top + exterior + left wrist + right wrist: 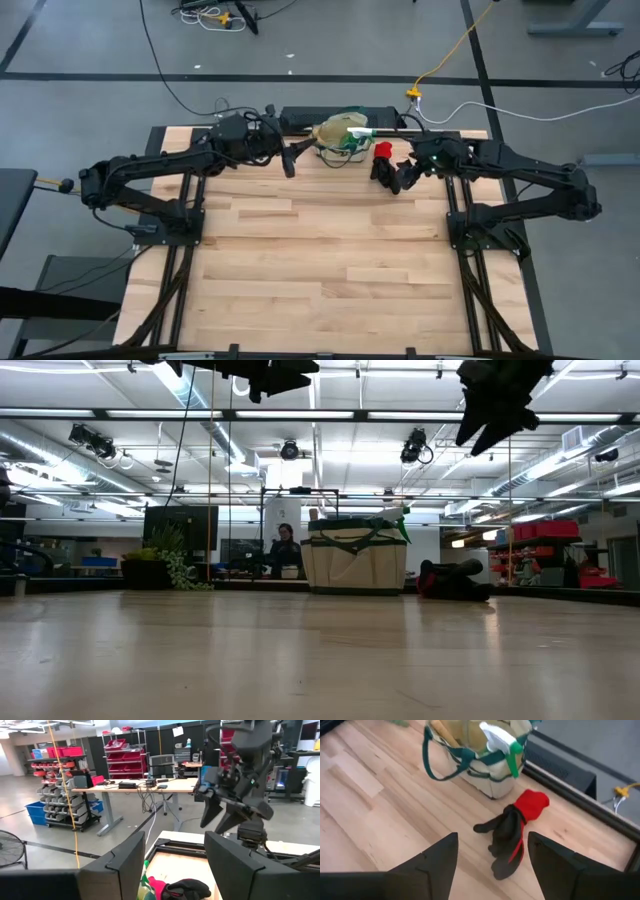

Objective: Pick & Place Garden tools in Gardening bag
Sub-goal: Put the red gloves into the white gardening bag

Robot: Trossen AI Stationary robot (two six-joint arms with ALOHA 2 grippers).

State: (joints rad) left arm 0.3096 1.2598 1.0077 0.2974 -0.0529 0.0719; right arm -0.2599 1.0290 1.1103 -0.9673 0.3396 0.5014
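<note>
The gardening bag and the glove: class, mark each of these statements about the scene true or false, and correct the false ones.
1. The red-and-black glove lies on the table beside the gardening bag. True.
2. The right claw is shut on the glove. False: its fingers stand open above the glove, apart from it.
3. The bag stands at the far edge of the table. True.
4. The bag has tipped over on its side. False: in the low view it stands upright.
5. The left claw is holding a trowel. False: it is open, raised and holds nothing.
</note>
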